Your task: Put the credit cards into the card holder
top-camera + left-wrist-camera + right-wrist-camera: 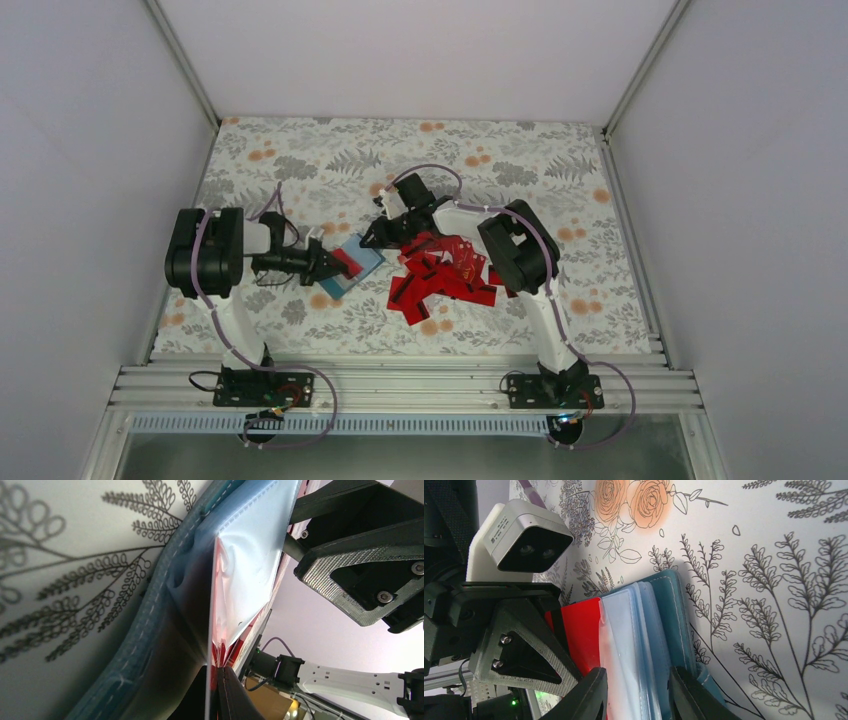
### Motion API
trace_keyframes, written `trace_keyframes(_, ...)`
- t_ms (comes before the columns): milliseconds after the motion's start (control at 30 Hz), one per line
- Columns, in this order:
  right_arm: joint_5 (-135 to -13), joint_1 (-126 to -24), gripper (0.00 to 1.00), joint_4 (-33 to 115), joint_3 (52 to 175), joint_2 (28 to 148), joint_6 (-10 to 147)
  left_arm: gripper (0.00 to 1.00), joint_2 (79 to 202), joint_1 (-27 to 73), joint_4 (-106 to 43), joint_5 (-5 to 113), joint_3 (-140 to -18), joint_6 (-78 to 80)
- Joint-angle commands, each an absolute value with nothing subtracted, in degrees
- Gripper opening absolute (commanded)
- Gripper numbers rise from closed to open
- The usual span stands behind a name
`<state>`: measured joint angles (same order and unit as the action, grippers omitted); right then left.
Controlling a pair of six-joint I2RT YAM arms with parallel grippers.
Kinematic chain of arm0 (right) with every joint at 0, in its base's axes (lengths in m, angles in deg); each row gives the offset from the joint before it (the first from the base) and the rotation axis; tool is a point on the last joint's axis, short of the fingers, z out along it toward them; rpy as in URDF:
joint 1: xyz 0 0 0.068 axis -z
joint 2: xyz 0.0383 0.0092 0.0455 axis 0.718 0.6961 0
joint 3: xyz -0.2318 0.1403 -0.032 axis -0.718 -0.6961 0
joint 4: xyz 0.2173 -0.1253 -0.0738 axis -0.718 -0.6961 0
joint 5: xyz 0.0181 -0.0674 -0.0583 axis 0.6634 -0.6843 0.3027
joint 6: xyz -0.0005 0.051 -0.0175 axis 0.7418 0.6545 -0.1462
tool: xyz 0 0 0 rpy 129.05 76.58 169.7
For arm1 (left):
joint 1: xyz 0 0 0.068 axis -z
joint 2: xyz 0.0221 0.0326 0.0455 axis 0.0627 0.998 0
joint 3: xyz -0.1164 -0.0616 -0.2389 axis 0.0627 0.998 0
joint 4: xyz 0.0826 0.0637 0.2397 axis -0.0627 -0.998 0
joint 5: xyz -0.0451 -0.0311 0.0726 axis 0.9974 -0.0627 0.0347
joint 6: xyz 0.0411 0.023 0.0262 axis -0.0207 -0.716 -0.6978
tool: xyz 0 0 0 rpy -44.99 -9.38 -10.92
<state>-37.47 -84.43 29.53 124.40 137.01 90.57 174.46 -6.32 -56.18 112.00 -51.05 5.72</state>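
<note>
The teal card holder [366, 258] lies open on the floral cloth at mid-table. My left gripper [333, 263] is shut on one red credit card [346, 263] and holds it edge-first in the holder's clear sleeves [250, 565]. The wrist view shows the card's red edge [216, 652] between my left gripper's [220, 674] closed fingers, beside the teal cover [145, 630]. My right gripper [639, 695] has its jaws around the sleeves and teal cover [670, 605] at the holder's far edge, one finger against each side. The same red card [579, 630] shows there.
A loose pile of several red cards [445, 275] lies just right of the holder, under the right arm's forearm [515, 250]. The left arm's wrist camera [524, 535] sits close beside my right fingers. Metal frame rails border the cloth at left, right and front.
</note>
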Motion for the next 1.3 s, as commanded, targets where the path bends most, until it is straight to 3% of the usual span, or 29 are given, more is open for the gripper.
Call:
trace_keyframes(0,-42.60,-86.01,0.33,21.24,122.47,142.81,90.25,0.02,175.99,-4.78,-54.86,112.14,-50.12,6.33)
trace_keyframes(700,-42.77,-86.23,0.33,20.69,123.67,143.63,90.26,0.03,175.51,-3.86,-52.84,114.26,-46.08,10.00)
trace_keyframes(1267,-42.31,-86.25,0.33,20.42,123.79,143.94,89.95,0.04,178.91,-2.31,-53.98,112.85,-52.19,8.92)
